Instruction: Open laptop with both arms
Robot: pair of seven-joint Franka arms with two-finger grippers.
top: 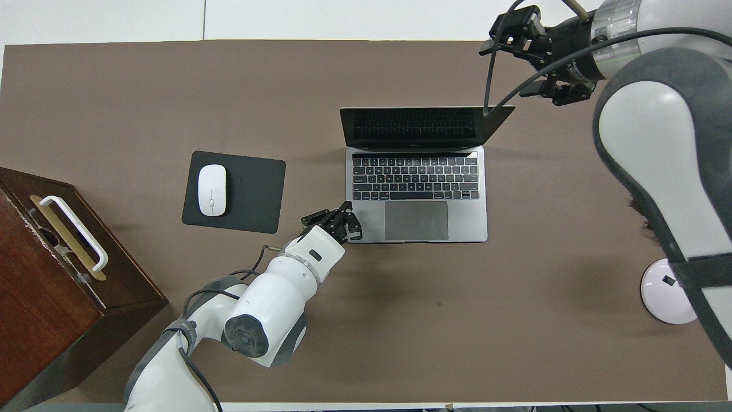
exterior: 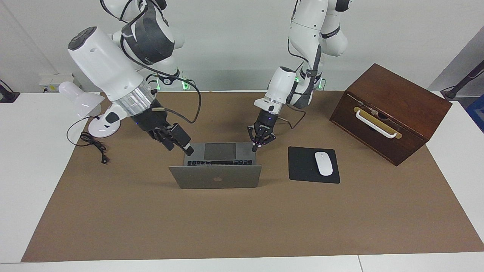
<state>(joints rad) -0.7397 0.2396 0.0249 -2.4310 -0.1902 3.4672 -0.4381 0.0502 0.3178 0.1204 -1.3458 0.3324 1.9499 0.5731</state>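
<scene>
The silver-grey laptop stands open in the middle of the brown mat, its lid upright and its keyboard deck facing the robots. My left gripper is shut, its fingertips meeting just above the deck's corner nearest the robots at the left arm's end, also seen in the overhead view. My right gripper hangs over the mat beside the laptop's edge at the right arm's end, clear of the lid and holding nothing; from above it covers the mat past the lid's corner.
A black mouse pad with a white mouse lies beside the laptop toward the left arm's end. A brown wooden box with a white handle stands farther along that end. A white desk lamp and its cord are at the right arm's end.
</scene>
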